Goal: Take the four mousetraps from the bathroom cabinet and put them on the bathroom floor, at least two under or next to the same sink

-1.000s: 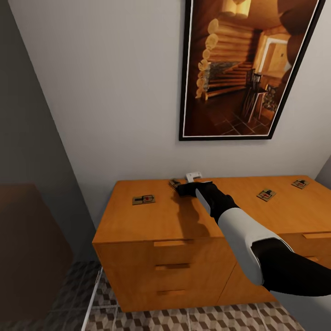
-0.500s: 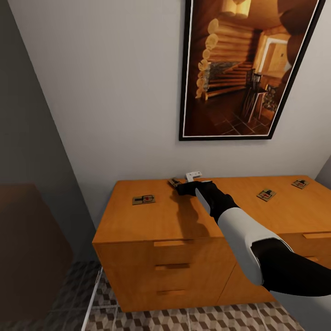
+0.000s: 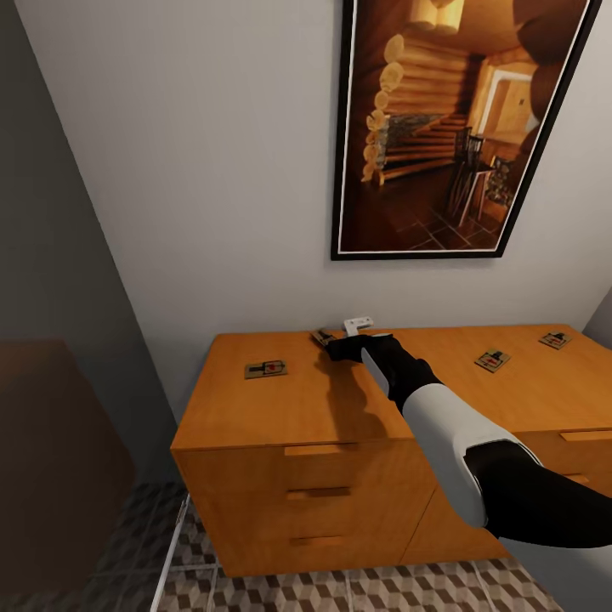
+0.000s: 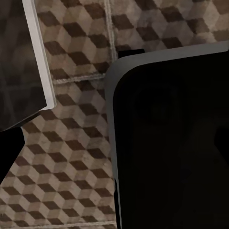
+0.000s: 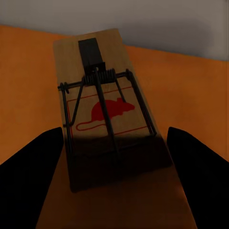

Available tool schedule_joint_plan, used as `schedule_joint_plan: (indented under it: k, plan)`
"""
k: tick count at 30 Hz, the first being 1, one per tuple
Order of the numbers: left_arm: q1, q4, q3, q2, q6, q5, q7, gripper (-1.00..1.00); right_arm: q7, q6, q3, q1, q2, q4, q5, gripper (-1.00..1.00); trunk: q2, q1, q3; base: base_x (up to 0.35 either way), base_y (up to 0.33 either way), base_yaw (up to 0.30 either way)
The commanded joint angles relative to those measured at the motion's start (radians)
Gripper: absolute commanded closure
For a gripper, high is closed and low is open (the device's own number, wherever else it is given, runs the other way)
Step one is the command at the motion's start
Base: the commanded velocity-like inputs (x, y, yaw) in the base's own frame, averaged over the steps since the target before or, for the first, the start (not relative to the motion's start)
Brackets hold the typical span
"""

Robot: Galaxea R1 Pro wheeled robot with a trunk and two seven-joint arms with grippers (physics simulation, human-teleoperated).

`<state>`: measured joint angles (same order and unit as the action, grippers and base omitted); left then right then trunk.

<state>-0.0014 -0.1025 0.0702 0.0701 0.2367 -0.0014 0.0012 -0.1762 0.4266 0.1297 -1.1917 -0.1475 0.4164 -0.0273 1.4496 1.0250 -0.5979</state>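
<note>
The orange-brown cabinet (image 3: pixel 340 408) stands against the wall, with all four mousetraps on its flat top. One mousetrap (image 3: pixel 266 368) lies at the left, and two others (image 3: pixel 492 359) (image 3: pixel 554 340) lie at the right. My right gripper (image 3: pixel 331 345) reaches to the back middle of the top, where the fourth mousetrap (image 3: pixel 322 337) (image 5: pixel 102 105) lies. In the right wrist view its two fingers (image 5: pixel 33 176) are closed on either side of this trap's near end, gripping it. My left gripper hangs over the cube-pattern floor (image 4: pixel 71 157), one finger (image 4: pixel 9 152) at the view's edge.
A large framed picture (image 3: pixel 450 127) hangs above the cabinet. A dark brown block (image 3: pixel 51 450) stands at the left. A thin white frame edge (image 3: pixel 170 552) (image 4: pixel 38 52) rises from the floor beside it. A dark rounded body (image 4: pixel 171 143) sits close under my left wrist.
My right gripper has edged slightly with the trap in its grip at the back of the cabinet top. Nothing else has moved.
</note>
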Motion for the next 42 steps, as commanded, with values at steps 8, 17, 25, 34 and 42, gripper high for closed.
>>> schedule_joint_plan:
  k: [8,17,25,34,42]
  plan:
    - [0.000,0.000,0.007,0.000,0.003,0.000,0.000,-1.00,-0.001,0.009,0.002,-0.001,0.000,0.011,-0.004,1.00,0.000,0.000,-0.001,0.000,0.000,0.000]
    - [0.000,0.000,0.007,0.000,0.004,-0.001,-0.001,-1.00,0.001,0.024,0.002,-0.002,0.000,0.040,-0.005,1.00,0.000,0.000,-0.001,0.000,0.000,0.000]
    - [0.000,0.000,0.007,0.000,0.004,-0.002,-0.001,-1.00,0.001,0.064,0.002,-0.001,0.000,0.075,-0.005,1.00,0.000,0.000,-0.001,0.000,0.000,0.000]
    - [0.000,0.000,0.007,0.000,0.004,-0.002,-0.001,-1.00,0.002,0.095,0.002,-0.001,0.000,0.112,-0.005,1.00,0.000,0.000,-0.001,-0.001,0.000,0.000]
    - [0.000,0.000,0.007,0.000,0.004,-0.002,-0.001,-1.00,0.005,0.129,0.002,-0.001,0.000,0.130,-0.005,1.00,0.000,0.000,-0.001,-0.219,0.000,0.000]
